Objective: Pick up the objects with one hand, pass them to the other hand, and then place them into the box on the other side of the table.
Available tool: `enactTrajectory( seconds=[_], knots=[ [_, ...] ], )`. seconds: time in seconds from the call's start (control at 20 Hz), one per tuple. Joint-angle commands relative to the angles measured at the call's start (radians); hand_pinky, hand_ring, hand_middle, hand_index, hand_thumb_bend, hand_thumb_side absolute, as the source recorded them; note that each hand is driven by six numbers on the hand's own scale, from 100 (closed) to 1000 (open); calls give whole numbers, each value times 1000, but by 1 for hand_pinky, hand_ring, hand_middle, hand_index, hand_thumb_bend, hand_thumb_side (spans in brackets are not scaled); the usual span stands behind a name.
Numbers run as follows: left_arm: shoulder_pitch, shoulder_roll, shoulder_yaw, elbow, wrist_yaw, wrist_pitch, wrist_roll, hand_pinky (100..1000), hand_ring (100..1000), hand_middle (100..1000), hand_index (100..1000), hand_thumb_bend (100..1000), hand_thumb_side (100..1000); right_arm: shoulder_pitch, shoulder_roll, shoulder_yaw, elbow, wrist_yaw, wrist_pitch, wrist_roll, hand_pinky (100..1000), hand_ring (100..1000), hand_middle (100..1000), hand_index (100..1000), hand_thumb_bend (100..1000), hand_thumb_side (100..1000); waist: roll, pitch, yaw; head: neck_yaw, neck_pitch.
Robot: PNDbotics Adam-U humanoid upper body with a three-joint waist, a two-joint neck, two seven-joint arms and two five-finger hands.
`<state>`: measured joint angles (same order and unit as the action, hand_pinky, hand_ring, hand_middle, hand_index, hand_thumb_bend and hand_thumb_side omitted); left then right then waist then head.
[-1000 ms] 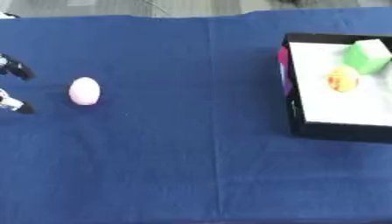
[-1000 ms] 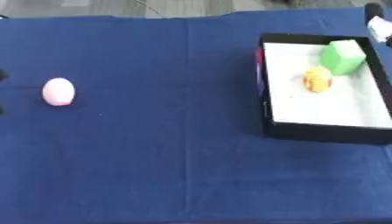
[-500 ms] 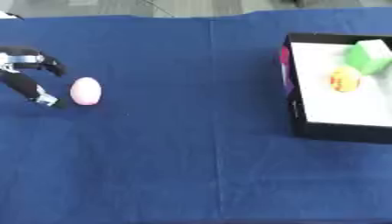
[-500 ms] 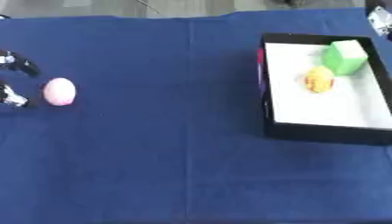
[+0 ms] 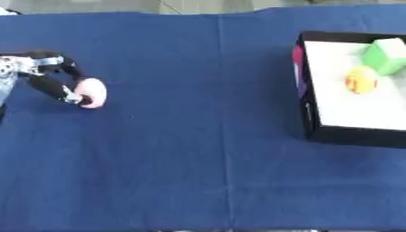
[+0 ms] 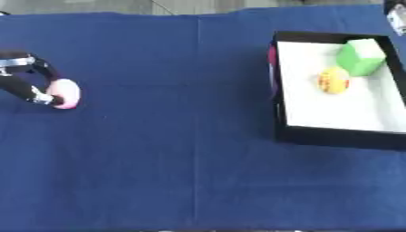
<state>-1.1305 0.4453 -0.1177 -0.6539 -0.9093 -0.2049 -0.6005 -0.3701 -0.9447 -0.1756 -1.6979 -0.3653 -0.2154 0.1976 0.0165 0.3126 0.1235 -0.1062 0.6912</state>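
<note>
At the left edge of the table, the robot's left hand [image 5: 49, 77] reaches in from the view's left side, its dark fingers [image 5: 57, 88] curled toward a pink egg-shaped object [image 5: 92, 93]. The fingertips meet the left side of the object, one finger arching above it and another lying lower against it; whether the object is pinched or merely touched cannot be told. The pink object rests on the blue tablecloth [image 5: 198, 136], which covers the whole work surface. On the opposite side of the table, well apart from the hand, stands an open black box [image 6: 279, 113] with a white floor. Inside it, near the far end, lie a green block [image 6: 361, 56] and a yellow rounded object with reddish marks [image 6: 334, 80], just beside each other. A magenta patch shows on the box's left wall. At the top right corner of the right eye view a dark part of the robot's right side [image 6: 396, 13] shows; its fingers cannot be made out.
</note>
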Motion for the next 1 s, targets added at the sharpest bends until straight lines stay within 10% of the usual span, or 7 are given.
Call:
enactTrajectory(
  seconds=[0.05,0.2,0.5,1.0],
  knots=[
    [-25,6,11,-2,-16,18,23,879,829,655,737,489,439,-13,-22,-8,-13,-7,8,-6,1000,1000,1000,1000,100,100,-4,-16,-3,5,-9],
    [-24,-3,5,4,-39,38,44,861,817,635,702,469,367,-14,-19,-8,-9,-13,15,-9,1000,1000,1000,1000,100,100,-5,-15,-5,7,-9],
    [-16,-18,12,2,-20,57,62,842,764,558,614,100,100,-11,-19,-8,-8,-21,19,-16,1000,1000,1000,1000,100,100,-5,-17,-5,0,-5],
    [60,47,-62,-504,319,167,99,788,636,466,567,100,169,-50,-42,11,-51,-27,17,24,1000,1000,1000,1000,100,100,-3,-25,17,-27,5]
  ],
)
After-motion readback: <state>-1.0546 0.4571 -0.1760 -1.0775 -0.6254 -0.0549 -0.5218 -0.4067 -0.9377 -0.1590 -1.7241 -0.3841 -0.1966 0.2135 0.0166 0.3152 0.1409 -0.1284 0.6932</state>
